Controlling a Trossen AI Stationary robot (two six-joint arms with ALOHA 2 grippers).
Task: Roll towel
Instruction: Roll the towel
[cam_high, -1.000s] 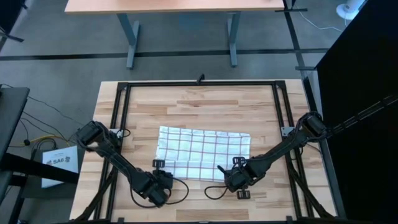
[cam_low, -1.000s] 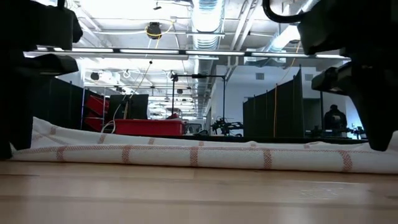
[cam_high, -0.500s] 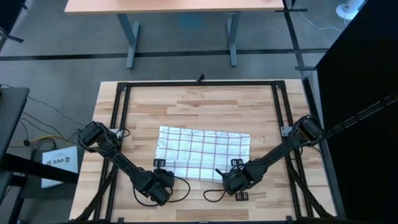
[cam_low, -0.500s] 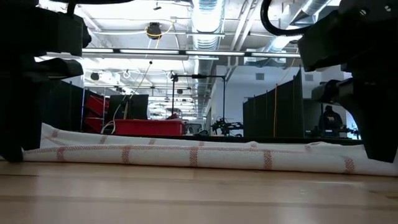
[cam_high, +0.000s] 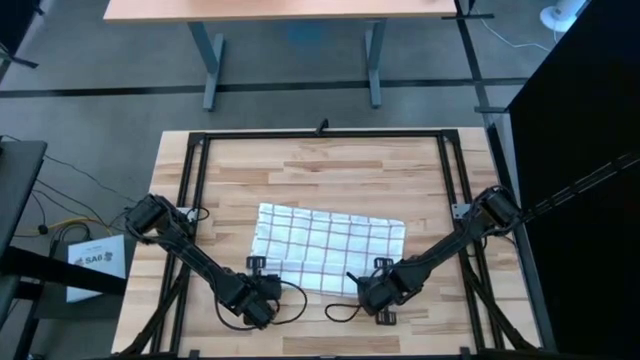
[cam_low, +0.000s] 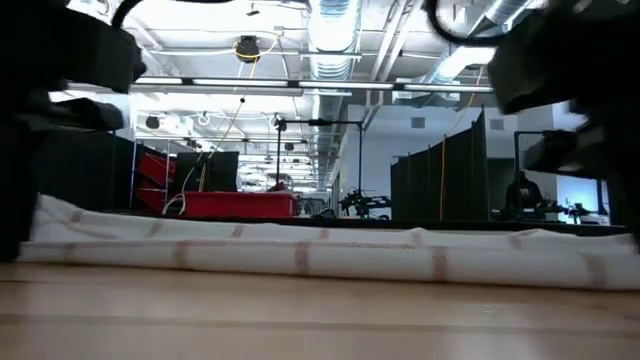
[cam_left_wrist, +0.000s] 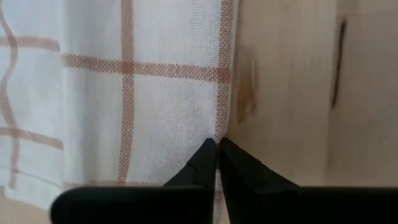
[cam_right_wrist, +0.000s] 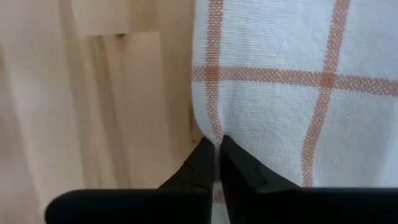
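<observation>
The towel (cam_high: 328, 245), white with a grid of thin reddish-brown lines, lies spread on the wooden table (cam_high: 330, 170), near its middle. In the low view its near edge (cam_low: 320, 260) shows as a thick band along the table. My left gripper (cam_high: 262, 284) is shut at the near left part of the towel's edge. My right gripper (cam_high: 379, 289) is shut at the near right part. Each wrist view shows its gripper's own shut fingertips on the cloth's edge: left (cam_left_wrist: 217, 146), right (cam_right_wrist: 216, 144). My left gripper pinches the towel's edge (cam_left_wrist: 222, 127), beside a brown line along it, between its two fingers. The fingers come from the near side, slanting down. The cloth lies on the table; one layer or several, I cannot tell. My right gripper pinches the towel's edge (cam_right_wrist: 205, 124) between its two fingers, which come from the near side, slanting down. The cloth beyond the fingers lies flat on the table; one layer or several, I cannot tell.
A black metal frame (cam_high: 320, 133) runs around the table top. Bare wood lies beyond the towel's far edge (cam_high: 330, 170) and on both sides. Cables (cam_high: 290, 305) loop near both grippers at the near edge. A second table (cam_high: 290, 10) stands beyond the far edge.
Both grippers, shut on the towel's near edge, have just closed and gone down a little, and the towel lies almost where it was, still spread out.
</observation>
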